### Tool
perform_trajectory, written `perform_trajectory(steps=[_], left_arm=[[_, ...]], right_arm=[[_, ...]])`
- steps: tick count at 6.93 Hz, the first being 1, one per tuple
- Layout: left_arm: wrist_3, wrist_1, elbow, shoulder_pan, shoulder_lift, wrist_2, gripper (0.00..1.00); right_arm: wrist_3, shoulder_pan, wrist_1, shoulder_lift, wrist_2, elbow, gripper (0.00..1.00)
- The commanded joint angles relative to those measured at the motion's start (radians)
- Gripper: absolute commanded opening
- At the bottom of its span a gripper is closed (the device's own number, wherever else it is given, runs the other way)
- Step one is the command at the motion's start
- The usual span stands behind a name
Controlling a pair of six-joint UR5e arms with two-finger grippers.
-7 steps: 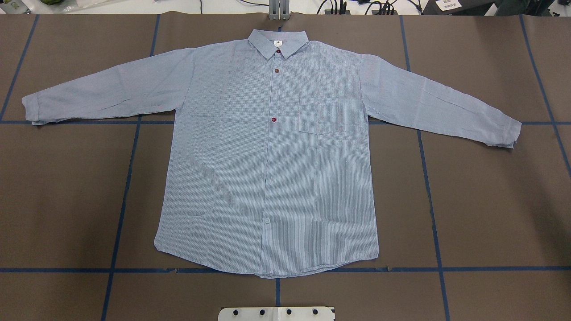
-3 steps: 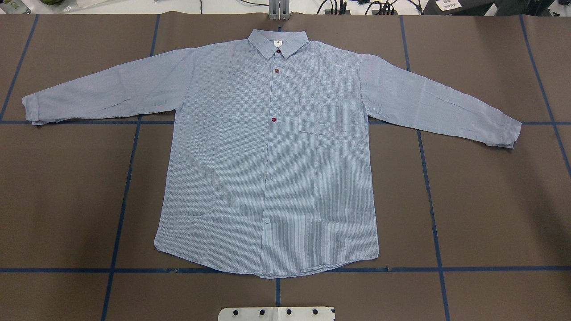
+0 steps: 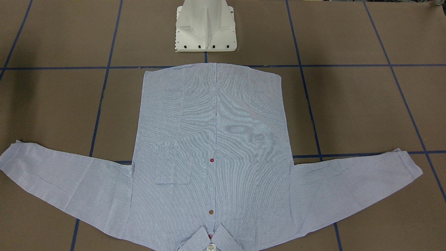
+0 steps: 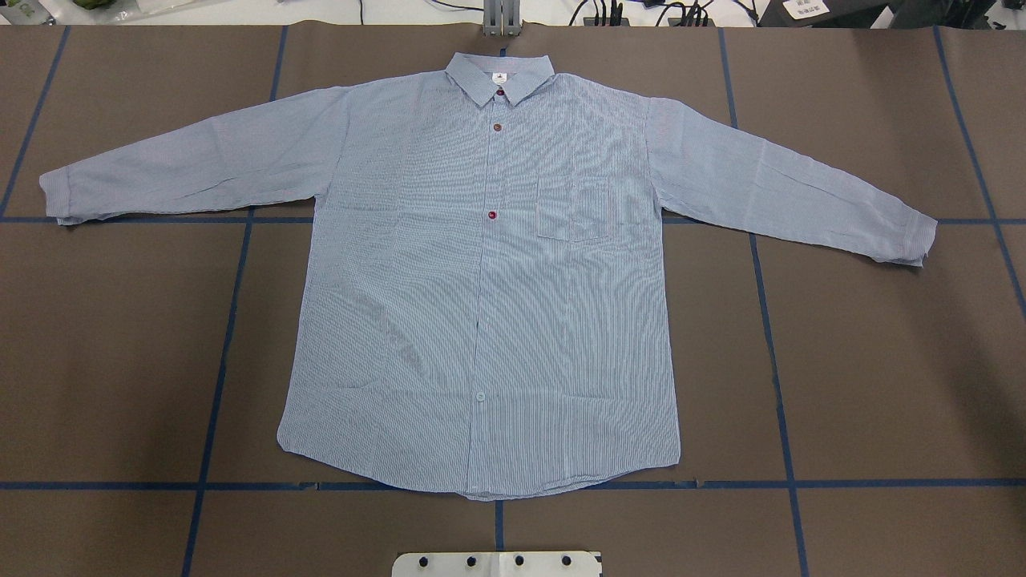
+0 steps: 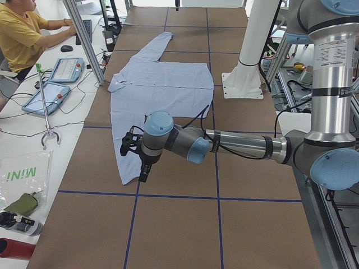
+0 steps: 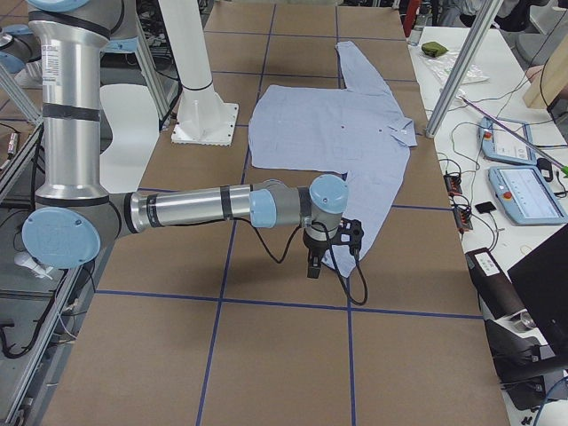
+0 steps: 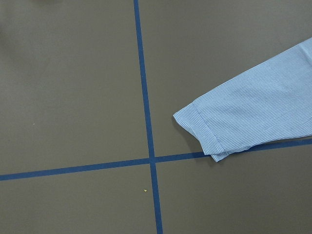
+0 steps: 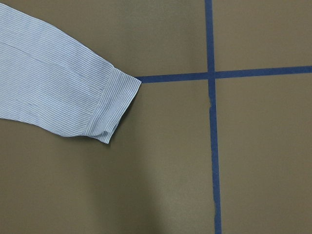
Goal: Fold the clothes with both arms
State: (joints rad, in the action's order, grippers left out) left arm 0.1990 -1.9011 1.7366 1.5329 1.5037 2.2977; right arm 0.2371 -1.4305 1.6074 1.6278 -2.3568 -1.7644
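While the shirt lies flat and buttoned, front side up, across the middle of the brown table, its collar points to the far edge of the surface and its hem lies just short of the white pedestal at the robot's edge. Both sleeves are spread outward, one toward the left edge and one toward the right edge, each crossing a blue tape line; the chest pocket sits right of the button placket in the overhead view. The left arm reaches out high over the surface, its left gripper hanging near the left cuff, which the wrist camera sees lying beside a tape crossing. The right arm mirrors this pose, with the right gripper near the right cuff. Only the side views show the claws, so their opening cannot be told. A person sits at a side bench.
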Motion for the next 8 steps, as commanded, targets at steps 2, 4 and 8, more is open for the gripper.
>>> perform_trajectory(steps=[2, 4, 8], left_arm=[[0.002, -0.029, 0.001, -0.004, -0.002, 0.002, 1.0], [0.048, -0.03, -0.011, -0.005, 0.0, 0.038, 0.99], [0.056, -0.029, -0.012, -0.004, 0.0, 0.092, 1.0]], right_arm=[[0.183, 0.063, -0.048, -0.034, -0.001, 0.02, 1.0], [0.533, 0.16, -0.418, -0.072, 0.008, 0.205, 0.98], [0.777, 0.277, -0.642, -0.108, 0.087, 0.335, 0.9]])
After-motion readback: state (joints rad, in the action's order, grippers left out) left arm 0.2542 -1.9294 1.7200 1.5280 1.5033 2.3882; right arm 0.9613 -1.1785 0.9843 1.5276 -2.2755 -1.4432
